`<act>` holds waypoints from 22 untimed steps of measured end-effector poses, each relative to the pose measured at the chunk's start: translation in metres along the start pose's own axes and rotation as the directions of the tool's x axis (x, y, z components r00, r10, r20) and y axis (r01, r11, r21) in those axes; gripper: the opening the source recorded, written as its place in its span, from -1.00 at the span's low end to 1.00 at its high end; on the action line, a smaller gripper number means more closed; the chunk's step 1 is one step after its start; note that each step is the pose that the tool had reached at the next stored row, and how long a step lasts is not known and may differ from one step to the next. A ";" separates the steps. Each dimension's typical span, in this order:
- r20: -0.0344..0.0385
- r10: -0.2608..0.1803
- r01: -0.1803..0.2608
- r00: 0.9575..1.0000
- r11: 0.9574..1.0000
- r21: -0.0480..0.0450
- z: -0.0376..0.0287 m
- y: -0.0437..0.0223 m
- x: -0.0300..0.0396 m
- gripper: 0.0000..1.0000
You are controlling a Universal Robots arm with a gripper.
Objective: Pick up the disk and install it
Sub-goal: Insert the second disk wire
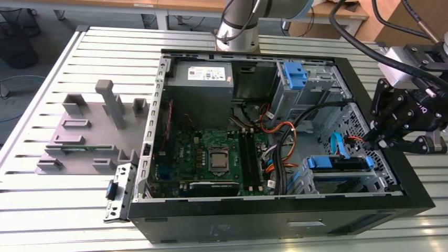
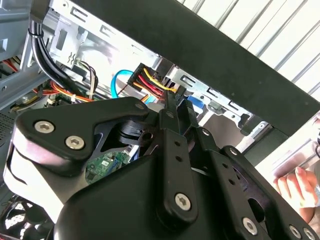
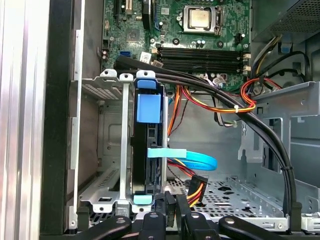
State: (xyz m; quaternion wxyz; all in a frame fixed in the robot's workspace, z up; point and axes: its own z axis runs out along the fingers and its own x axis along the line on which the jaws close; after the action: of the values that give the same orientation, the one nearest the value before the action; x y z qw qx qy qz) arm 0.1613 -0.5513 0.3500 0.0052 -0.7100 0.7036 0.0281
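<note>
Exterior view: gripper (image 1: 392,140) sits at right of frame, over the right wall of the open PC case (image 1: 280,218), fingers pointing down toward the drive cage. Disk (image 1: 339,163) w/ blue caddy is already seated in the lower-right bay of the case. First wrist view shows disk (image 3: 148,145) edge-on, upright in the metal cage left of centre; light blue data cable (image 3: 192,159) runs to it, power plug not connected. Fingertips (image 3: 170,210) at bottom centre look pressed together, holding nothing. Motherboard (image 3: 200,30) fills upper centre.
</note>
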 end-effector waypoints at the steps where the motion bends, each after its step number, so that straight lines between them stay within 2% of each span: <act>1: 0.000 0.000 0.000 1.000 1.000 0.000 0.0000 0.0000 0.0000 -0.53; 7: 0.000 0.000 0.000 1.000 1.000 0.000 0.0004 -0.0021 0.0000 -0.53; 14: 0.000 0.000 0.000 1.000 1.000 0.000 0.0058 -0.0020 0.0002 -0.53; 16: 0.000 0.000 0.000 1.000 1.000 0.000 0.0069 0.0002 0.0003 -0.53; 20: 0.000 0.000 0.000 1.000 1.000 0.000 0.0087 0.0101 0.0003 -0.53; 22: 0.000 0.000 0.000 1.000 1.000 0.000 0.0088 0.0115 0.0004 -0.53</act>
State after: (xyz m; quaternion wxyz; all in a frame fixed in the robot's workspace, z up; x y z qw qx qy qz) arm 0.1495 -0.5513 0.3416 0.0053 -0.7099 0.7038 0.0281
